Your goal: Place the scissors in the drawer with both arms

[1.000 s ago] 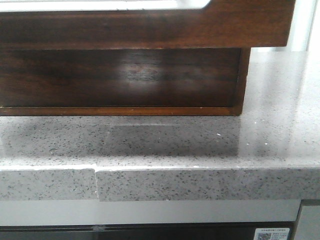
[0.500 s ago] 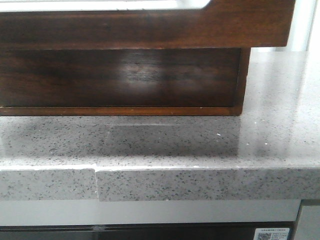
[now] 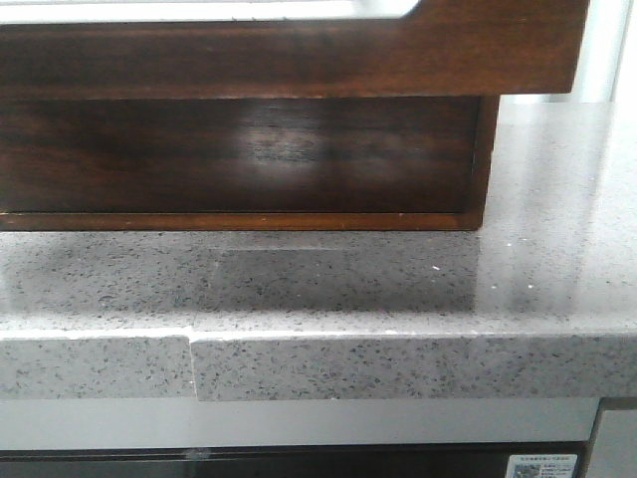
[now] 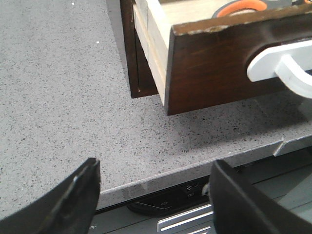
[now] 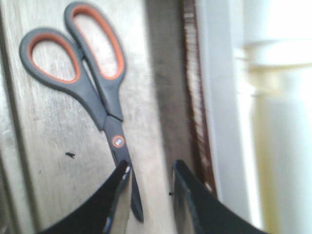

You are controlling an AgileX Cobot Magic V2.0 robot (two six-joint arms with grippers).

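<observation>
Scissors (image 5: 92,92) lie in the drawer (image 5: 53,141), just beside the right tool (image 5: 150,187), fingers apart

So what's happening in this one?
The scissors already lie on the pale floor of the pulled-out drawer. The right claw hangs open just above them, holding nothing. The left claw is open too, over the counter edge, off the drawer's white handle. The drawer is not yet shut.

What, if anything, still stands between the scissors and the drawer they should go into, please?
Nothing visible: the scissors already lie flat on the pale floor of the open drawer, and the open right gripper hangs empty just above their blades.
</observation>
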